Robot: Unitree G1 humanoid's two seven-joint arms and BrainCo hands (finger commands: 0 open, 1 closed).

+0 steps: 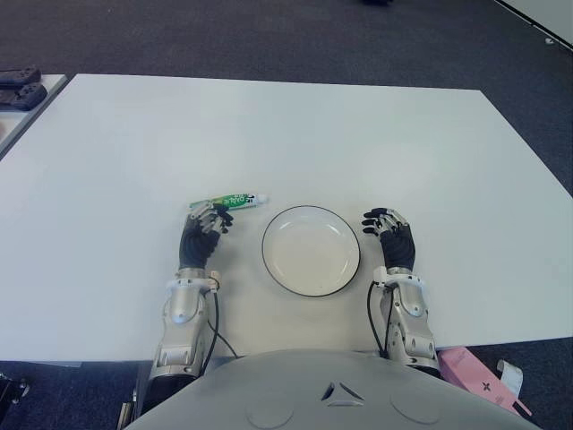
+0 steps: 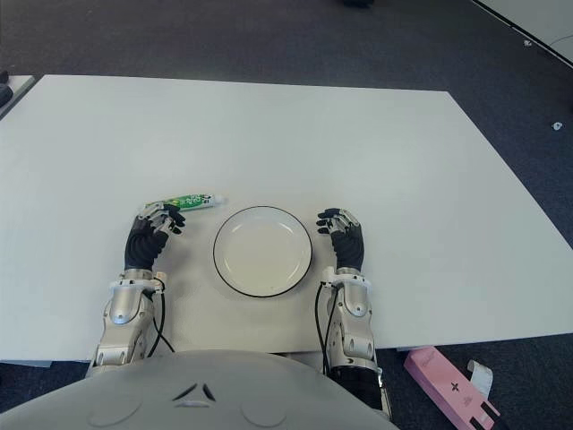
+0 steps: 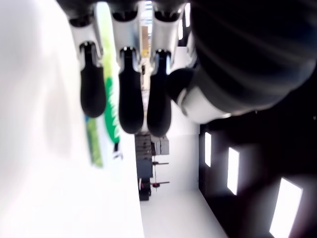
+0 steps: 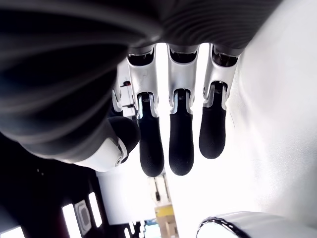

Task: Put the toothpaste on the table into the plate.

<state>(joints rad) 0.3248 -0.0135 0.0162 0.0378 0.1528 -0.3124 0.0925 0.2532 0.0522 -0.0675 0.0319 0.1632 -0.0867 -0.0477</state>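
On the white table point(image 1: 376, 134), just to the left of the plate point(image 1: 311, 250), the toothpaste point(image 1: 235, 201) is seen lying flat, with its white cap pointing to the right, toward the far-left edge of the plate rim. It is not in the plate, so the task is judged to be only at its beginning. The left hand point(image 1: 202, 235) is placed directly at the near side of the tube, and its fingertips point(image 1: 215, 213) reach toward the left end of it; in the left wrist view the fingers point(image 3: 130, 96) are shown hanging loosely spread over the green tube point(image 3: 110, 94), with the thumb apart from them, and nothing is gripped yet. The fingertips do not touch the tube yet. This position is probably chosen because the tube lies on this hand's side, so that it can be closed around from above and carried the short way to the right. The right hand point(image 1: 390, 235) is shown just beside the right rim of the plate, with its fingers point(image 4: 181, 134) relaxed and holding nothing; it seems to be kept there out of the way, so the plate stays free to receive the tube.
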